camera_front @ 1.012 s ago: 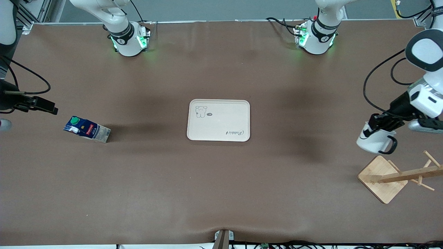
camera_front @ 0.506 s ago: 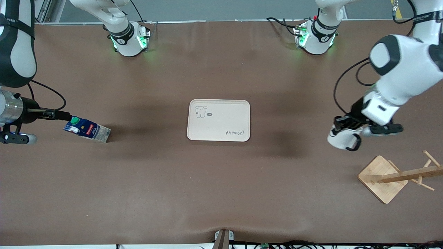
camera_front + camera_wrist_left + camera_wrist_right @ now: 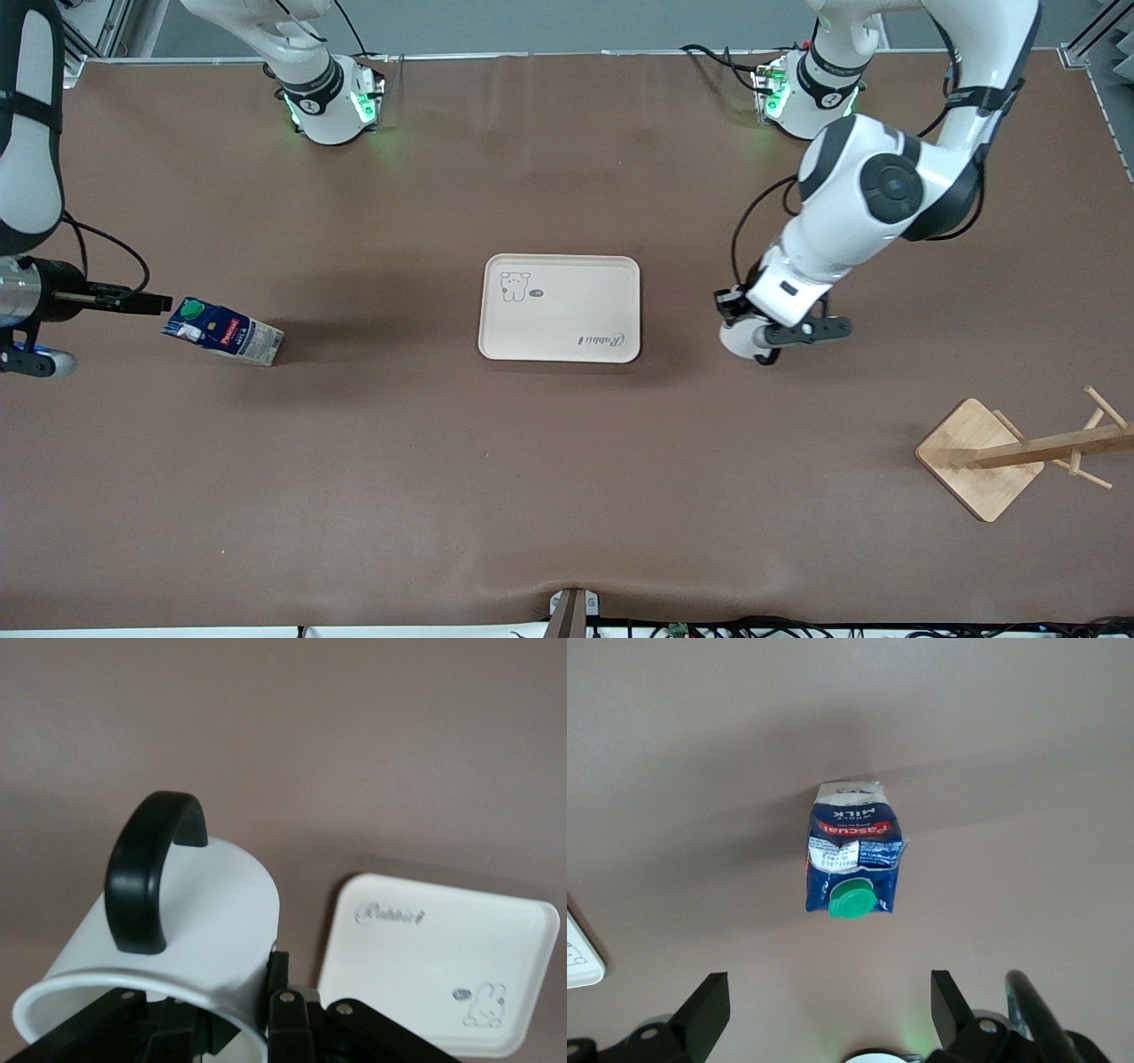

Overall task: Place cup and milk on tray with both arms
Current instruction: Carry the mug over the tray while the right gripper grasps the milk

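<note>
White cup (image 3: 190, 904) is riding clamped in my left gripper (image 3: 740, 319) just beside the cream tray (image 3: 560, 308); next I'm lowering it there. My right gripper (image 3: 828, 1014), fingers apparently spread, is hovering over the standing milk (image 3: 221, 330), needing descent.

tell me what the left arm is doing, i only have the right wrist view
observer: The left gripper is shut on the cup, holding it in the air over bare table beside the tray, on the side toward the left arm's end. It is not over the tray yet.
operator: ok, anything else on the table i can't see
observer: Yes, a wooden rack stands toward the left arm's end of the table, nearer to the front camera than the tray and well apart from it.
</note>
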Tool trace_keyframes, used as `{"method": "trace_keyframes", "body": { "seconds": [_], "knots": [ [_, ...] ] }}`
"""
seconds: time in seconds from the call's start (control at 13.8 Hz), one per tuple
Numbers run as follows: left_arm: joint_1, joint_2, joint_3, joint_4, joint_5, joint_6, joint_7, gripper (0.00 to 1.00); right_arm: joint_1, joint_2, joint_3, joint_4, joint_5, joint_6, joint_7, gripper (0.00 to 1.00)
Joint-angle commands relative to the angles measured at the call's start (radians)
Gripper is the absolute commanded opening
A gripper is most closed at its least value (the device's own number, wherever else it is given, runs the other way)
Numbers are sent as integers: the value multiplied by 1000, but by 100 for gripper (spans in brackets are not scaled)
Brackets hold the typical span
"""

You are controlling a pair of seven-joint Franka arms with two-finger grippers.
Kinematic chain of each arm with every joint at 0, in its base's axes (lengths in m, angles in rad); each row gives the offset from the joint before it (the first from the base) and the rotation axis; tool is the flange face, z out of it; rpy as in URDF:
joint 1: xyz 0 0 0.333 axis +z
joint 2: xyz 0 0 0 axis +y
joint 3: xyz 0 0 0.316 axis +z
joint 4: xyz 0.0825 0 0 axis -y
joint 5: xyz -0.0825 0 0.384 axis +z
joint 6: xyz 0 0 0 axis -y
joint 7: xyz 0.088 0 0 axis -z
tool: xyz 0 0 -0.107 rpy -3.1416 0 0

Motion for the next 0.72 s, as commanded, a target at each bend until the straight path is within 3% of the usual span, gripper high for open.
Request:
{"method": "trace_keyframes", "body": {
  "seconds": [0.0, 0.29, 0.65],
  "knots": [
    [-88, 130, 4, 152, 28, -111, -131, 0, -32, -7, 8, -93, 72, 82, -6, 100],
    [-208, 268, 10, 247, 34, -154, -314, 0, -36, 11, 5, -121, 60, 139, -7, 100],
    [-306, 383, 11, 322, 46, -154, -460, 0, -32, -9, 3, -250, 54, 317, -7, 100]
  ]
}}
